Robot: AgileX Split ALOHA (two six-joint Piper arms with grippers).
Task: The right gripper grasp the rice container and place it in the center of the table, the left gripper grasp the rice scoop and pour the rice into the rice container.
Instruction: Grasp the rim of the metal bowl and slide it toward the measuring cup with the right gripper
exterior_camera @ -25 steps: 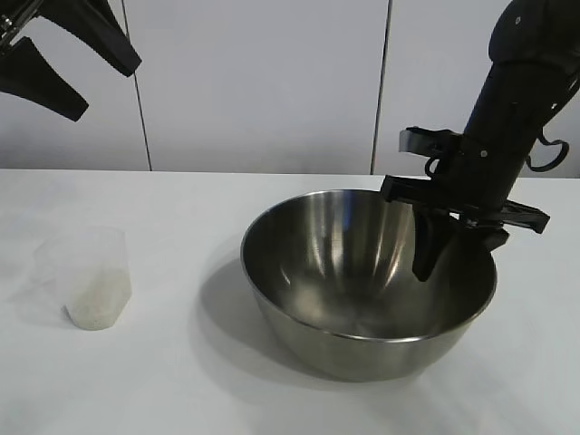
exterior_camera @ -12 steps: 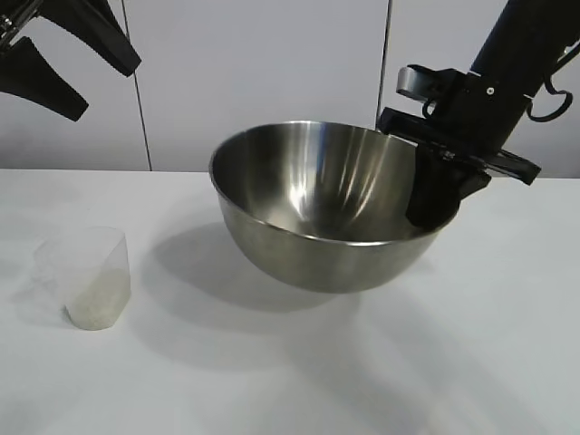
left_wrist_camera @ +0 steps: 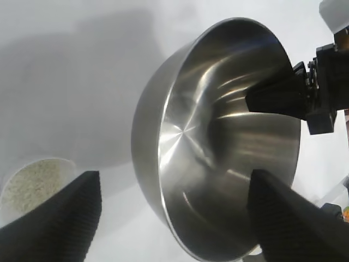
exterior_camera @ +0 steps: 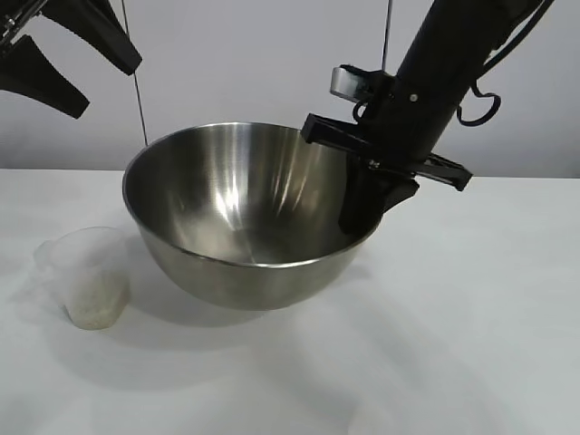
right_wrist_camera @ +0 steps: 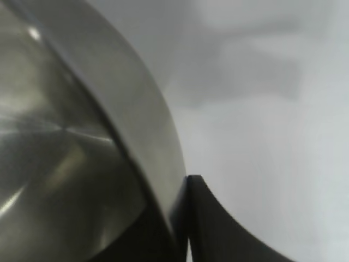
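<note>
The right gripper [exterior_camera: 362,213] is pinching the rim of the rice container [exterior_camera: 240,217], holding it tilted above the table [exterior_camera: 471,317]. It is hanging close to the rice scoop [exterior_camera: 89,276] and might knock it over, spilling rice.

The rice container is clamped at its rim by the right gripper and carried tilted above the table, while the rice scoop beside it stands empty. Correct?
Not quite. The rice scoop is not empty: the left wrist view shows white rice filling its bottom. The rest holds: the right gripper clamps the rim of the rice container, tilted above the table.
</note>
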